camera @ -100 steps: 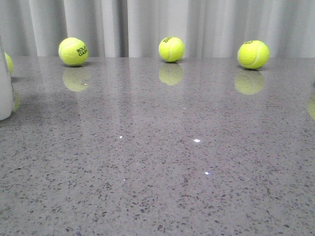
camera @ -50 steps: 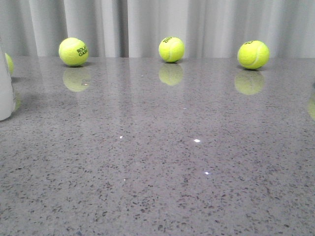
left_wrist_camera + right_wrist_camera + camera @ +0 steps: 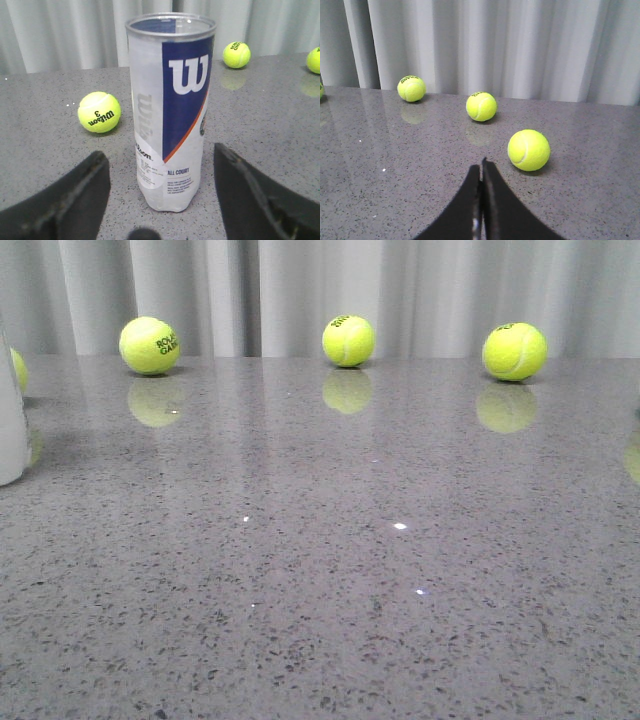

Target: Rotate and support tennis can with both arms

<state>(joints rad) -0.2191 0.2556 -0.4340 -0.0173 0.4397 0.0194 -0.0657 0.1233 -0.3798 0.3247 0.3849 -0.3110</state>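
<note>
Standing upright on the grey speckled table point(image 3: 45, 145), the tennis can point(image 3: 170, 110) fills the middle of your left wrist view, its navy panel with the white W turned toward the camera and its metal rim at the top. Your left gripper point(image 3: 162, 192) is spread wide: one black finger sits at the lower left of that frame, the other at the lower right, both clear of the can with table showing between. A tennis ball marked Wilson 3 point(image 3: 99, 111) lies near the can, at mid left of the frame.

In your front view only a sliver of the can point(image 3: 10, 420) shows, at the far left edge. Three balls line the back of the table before the grey curtain point(image 3: 320, 290): one upper left point(image 3: 149, 344), one upper centre point(image 3: 348, 340), one upper right point(image 3: 514, 350).

Your right gripper point(image 3: 481, 167) has its fingers pressed together, holding nothing, at the lower centre of the right wrist view. The nearest ball point(image 3: 528, 149) lies just right of its tips, not touching.
</note>
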